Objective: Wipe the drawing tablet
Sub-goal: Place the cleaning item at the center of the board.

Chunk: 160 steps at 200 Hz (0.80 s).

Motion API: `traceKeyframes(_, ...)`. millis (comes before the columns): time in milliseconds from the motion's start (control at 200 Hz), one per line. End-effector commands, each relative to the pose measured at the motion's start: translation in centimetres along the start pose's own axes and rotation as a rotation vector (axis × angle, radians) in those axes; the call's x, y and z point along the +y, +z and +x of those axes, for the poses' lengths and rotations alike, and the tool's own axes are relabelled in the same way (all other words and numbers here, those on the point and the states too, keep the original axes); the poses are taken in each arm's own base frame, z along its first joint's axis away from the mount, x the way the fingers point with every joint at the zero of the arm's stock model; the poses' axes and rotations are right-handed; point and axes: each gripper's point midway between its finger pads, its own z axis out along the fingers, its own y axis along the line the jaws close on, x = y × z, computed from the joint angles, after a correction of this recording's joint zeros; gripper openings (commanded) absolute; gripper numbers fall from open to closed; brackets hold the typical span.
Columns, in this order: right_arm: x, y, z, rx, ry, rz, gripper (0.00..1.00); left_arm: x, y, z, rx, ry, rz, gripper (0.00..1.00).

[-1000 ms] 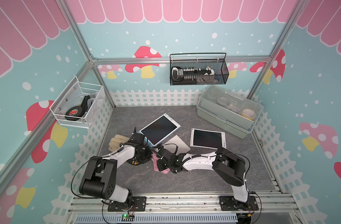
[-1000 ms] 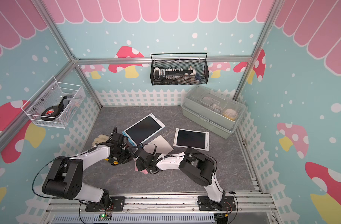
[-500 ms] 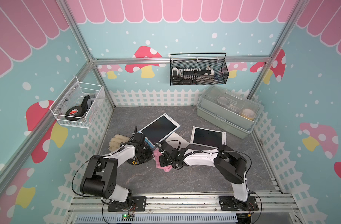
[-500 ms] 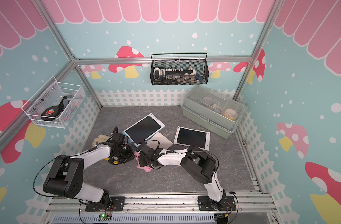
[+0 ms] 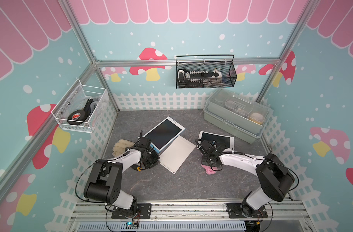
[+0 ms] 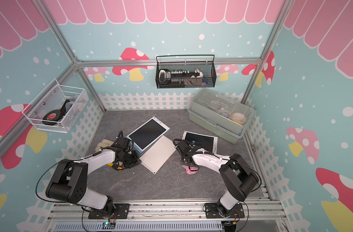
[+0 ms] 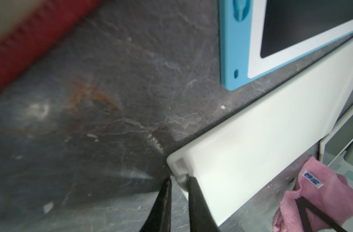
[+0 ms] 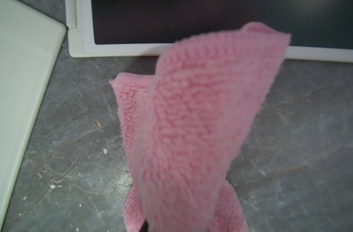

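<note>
Pinching a corner of a white panel (image 5: 176,153) between the left fingers (image 7: 195,200), drawn close on it. Clamping a pink cloth (image 5: 208,170) in tightly closed right fingers (image 7: 302,205), low over the desk (image 5: 171,186). Under the cloth's far end, lying flat with dark screen up, a white-framed drawing tablet (image 5: 216,138). Alongside the panel, a blue-edged tablet (image 5: 164,133). Farther back, a lidded box (image 5: 231,122).

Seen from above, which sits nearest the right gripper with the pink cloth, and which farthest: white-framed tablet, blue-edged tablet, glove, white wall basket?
From the right gripper, in a top view:
1. White-framed tablet, just beyond it.
2. Blue-edged tablet, mid-table.
3. Glove, by the left arm.
4. White wall basket, on the left wall.
</note>
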Motion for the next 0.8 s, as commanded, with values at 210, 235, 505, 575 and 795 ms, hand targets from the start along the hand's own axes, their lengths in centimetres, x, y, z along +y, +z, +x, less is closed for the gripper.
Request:
traceKeyframes(210,7.3,-3.3,-1.5,-0.144,-0.129,-0.071,0.0,4.1,0.9,1.9,0.072,-0.02,-0.185,0.2)
traceKeyframes(235,6.6,-3.2,-1.4,-0.148,-0.103,-0.069,0.0,3.9,0.8,1.8,0.069,-0.017,-0.18,0.2)
traceKeyframes(505,-5.7,-0.9,-0.1,-0.028,0.115,0.129,0.0,1.6,0.1,1.2,0.052,0.021,-0.138,0.27)
traceKeyframes(575,-8.5,-0.2,0.9,0.022,0.182,0.156,0.06,1.1,0.2,1.3,0.058,0.033,-0.133,0.29)
traceKeyframes(795,-13.9,-0.4,2.5,0.058,0.34,0.213,0.32,0.1,0.4,1.0,0.054,0.051,-0.121,0.32)
